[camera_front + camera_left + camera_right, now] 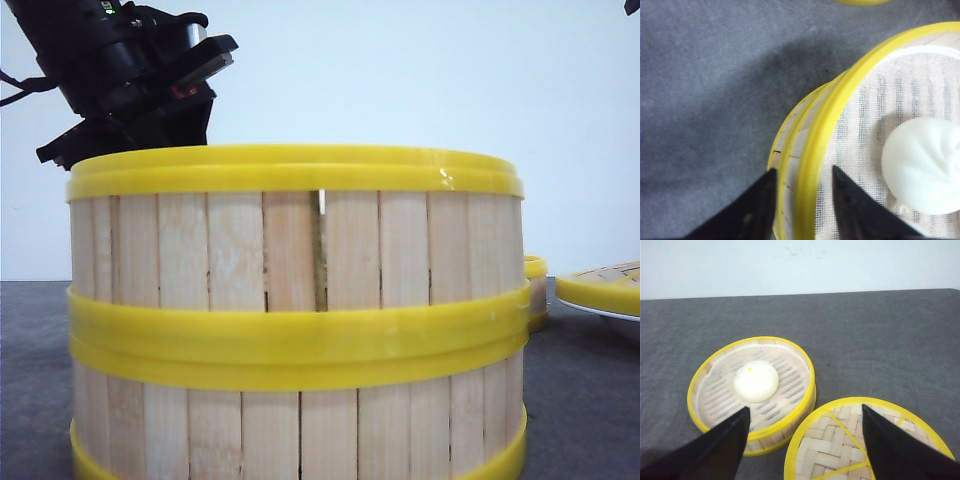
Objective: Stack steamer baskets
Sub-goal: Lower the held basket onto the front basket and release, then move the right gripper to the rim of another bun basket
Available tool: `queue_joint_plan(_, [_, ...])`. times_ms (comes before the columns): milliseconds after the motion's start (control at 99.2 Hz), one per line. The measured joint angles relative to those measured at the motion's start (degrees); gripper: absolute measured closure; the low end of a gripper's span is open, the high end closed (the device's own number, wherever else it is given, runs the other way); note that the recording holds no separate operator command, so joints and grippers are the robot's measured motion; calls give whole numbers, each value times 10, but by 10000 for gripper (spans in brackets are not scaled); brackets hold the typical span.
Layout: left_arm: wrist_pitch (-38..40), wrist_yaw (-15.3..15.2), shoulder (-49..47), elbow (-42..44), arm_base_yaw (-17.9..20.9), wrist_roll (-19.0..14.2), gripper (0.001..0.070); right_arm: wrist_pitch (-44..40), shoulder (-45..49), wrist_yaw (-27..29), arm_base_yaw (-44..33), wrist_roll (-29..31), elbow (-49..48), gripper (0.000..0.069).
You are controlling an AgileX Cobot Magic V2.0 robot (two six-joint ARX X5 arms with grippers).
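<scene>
Front view shows two stacked baskets (297,310), left claw (802,200) straddling the top rim at 10 o'clock, right claw (804,440) released.

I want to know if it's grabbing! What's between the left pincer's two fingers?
In the left wrist view, the yellow rim of the top steamer basket sits between the left pincer's open fingers.

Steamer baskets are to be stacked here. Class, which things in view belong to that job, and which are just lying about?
Belong to the job: stacked pair of steamer baskets; third steamer basket, standing alone; left gripper, astride the top basket's rim.

Lying about: woven lid; steamed bun in the third basket; grey table.
</scene>
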Motion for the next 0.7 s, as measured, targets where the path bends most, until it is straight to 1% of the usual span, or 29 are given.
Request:
queue_joint_plan(91, [5,0,0,0,0,0,483,0,0,-1,0,0,0,254])
queue_joint_plan(252, [32,-1,-4,0,1,-4,477,0,0,-8,0,0,0,254])
queue_joint_plan(333, [44,-15,-24,0,6,-5,473,3,4,-9,0,0,0,254])
queue_joint_plan(373, [57,-26,-44,0,9,-6,462,7,9,-9,0,0,0,254])
queue_joint_plan(484, [105,-39,-122,0,19,-7,415,21,39,-14,0,0,1,254])
queue_joint_plan(585, [139,-40,-199,1,24,-7,412,32,78,-16,0,0,1,254])
queue_joint_plan(696, [143,-41,-269,2,24,-7,412,32,136,-20,0,0,20,254])
